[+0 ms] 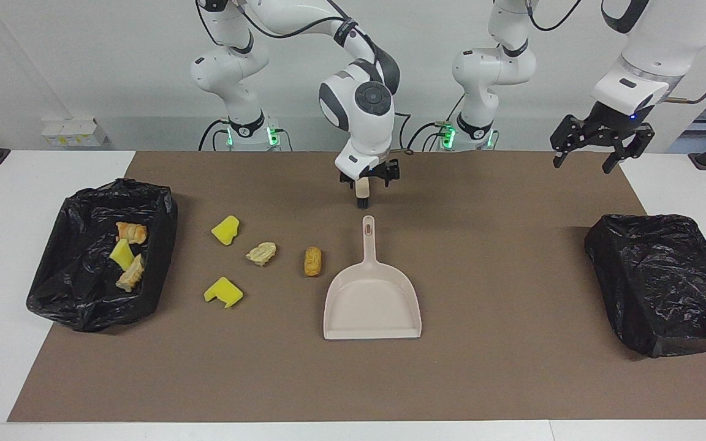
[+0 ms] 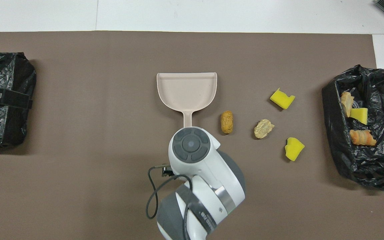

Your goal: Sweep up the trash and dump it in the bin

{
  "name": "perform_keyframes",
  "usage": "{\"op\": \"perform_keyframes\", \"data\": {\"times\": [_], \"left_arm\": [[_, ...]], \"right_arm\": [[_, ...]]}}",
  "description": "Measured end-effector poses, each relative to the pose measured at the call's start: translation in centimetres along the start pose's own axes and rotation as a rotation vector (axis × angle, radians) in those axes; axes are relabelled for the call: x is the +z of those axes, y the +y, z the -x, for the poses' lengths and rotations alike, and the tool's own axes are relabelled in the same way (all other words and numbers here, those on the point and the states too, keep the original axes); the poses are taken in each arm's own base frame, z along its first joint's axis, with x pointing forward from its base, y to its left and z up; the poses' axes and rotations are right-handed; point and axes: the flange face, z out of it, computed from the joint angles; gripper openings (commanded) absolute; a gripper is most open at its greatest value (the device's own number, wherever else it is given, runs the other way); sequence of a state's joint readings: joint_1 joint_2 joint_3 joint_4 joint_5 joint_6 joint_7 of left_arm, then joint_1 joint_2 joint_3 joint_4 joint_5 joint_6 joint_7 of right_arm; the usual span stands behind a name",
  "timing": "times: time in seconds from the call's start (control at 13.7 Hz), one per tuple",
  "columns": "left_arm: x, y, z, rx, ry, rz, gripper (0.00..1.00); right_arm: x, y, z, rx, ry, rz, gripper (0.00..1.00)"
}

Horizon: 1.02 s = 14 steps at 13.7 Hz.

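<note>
A beige dustpan (image 1: 371, 300) (image 2: 187, 90) lies flat mid-mat, its handle toward the robots. Beside it, toward the right arm's end, lie loose trash scraps: a golden-brown bread piece (image 1: 312, 261) (image 2: 226, 122), a tan pastry piece (image 1: 261, 253) and two yellow sponge chunks (image 1: 225, 230) (image 1: 223, 292). The black-bagged bin (image 1: 83, 294) (image 2: 332, 110) at that end holds three more scraps. My right gripper (image 1: 366, 187) hangs open in the air, over the mat just past the handle's tip. A short beige piece shows between its fingers; contact is unclear. My left gripper (image 1: 595, 150) waits open.
A second black-bagged bin (image 1: 665, 282) (image 2: 2, 100) stands at the left arm's end of the table, with the left gripper high above the table near it. The brown mat (image 1: 500, 380) covers most of the white table.
</note>
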State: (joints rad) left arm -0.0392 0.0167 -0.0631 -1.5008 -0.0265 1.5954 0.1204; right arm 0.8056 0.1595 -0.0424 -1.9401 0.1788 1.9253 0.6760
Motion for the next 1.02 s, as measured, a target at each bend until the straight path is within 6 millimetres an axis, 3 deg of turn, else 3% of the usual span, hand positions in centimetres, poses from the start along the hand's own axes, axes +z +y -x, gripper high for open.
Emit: {"op": "perform_keyframes", "data": {"times": [0.22, 0.51, 0.8, 1.02], "left_arm": [[2.8, 3.9, -2.1, 0.047, 0.021, 0.01, 1.0], [8.4, 11.8, -5.2, 0.054, 0.019, 0.031, 1.0], [12.6, 18.9, -6.1, 0.037, 0.009, 0.047, 1.0], [17.1, 26.6, -5.8, 0.014, 0.012, 0.065, 1.0]], "right_arm": [[2.5, -0.3, 5.4, 0.024, -0.023, 0.02, 1.0], [6.0, 1.0, 10.3, 0.12, -0.032, -0.034, 1.0], [8.2, 0.2, 13.6, 0.121, -0.031, -0.041, 1.0], [9.2, 0.7, 13.9, 0.124, -0.04, -0.025, 1.0]]}}
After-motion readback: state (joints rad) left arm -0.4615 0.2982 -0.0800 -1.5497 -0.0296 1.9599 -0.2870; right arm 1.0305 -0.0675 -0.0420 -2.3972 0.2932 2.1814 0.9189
